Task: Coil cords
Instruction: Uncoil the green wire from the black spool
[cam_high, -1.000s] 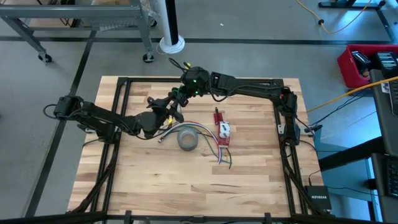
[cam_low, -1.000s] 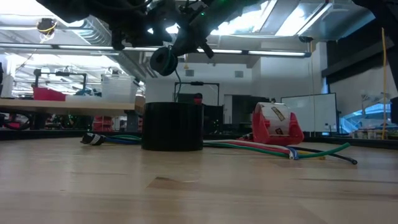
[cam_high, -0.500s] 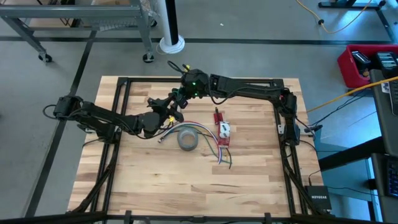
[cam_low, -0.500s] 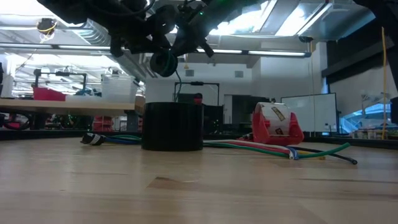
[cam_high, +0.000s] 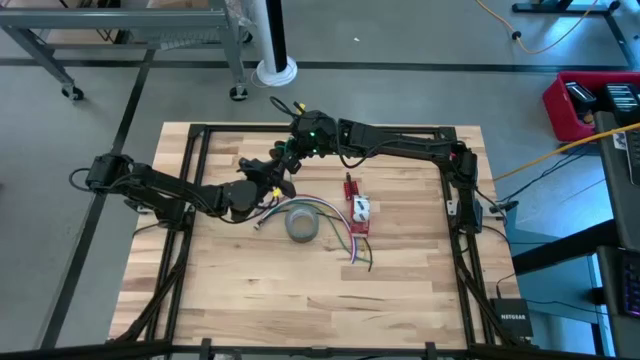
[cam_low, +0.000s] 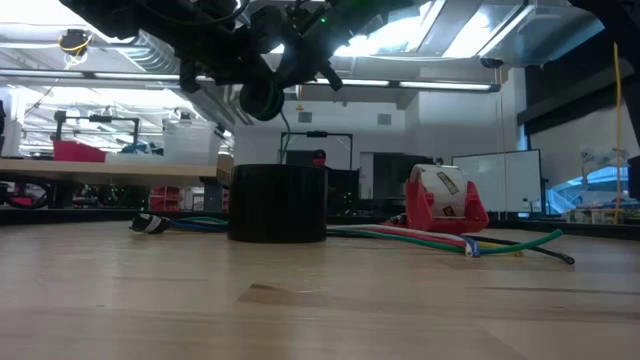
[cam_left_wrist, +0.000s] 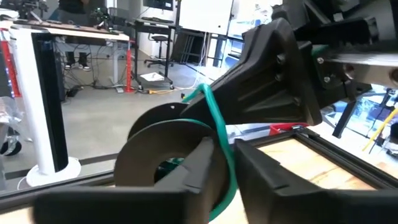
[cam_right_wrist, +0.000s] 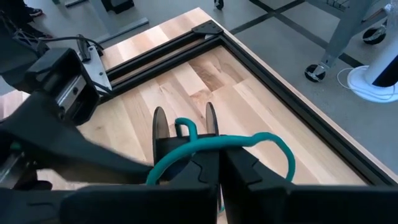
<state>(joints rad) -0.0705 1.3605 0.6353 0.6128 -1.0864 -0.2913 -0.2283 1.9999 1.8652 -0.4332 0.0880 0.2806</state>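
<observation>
Both grippers meet above the table's far half: the right gripper (cam_right_wrist: 219, 163) is clamped on the rim of a dark spool, and the left gripper (cam_left_wrist: 222, 163) pinches the green cord beside it.

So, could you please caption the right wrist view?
Right tool shut on dark spool's rim above the table.

Overhead looks down, low view level — wrists close-up, sharing table (cam_high: 400, 260)
</observation>
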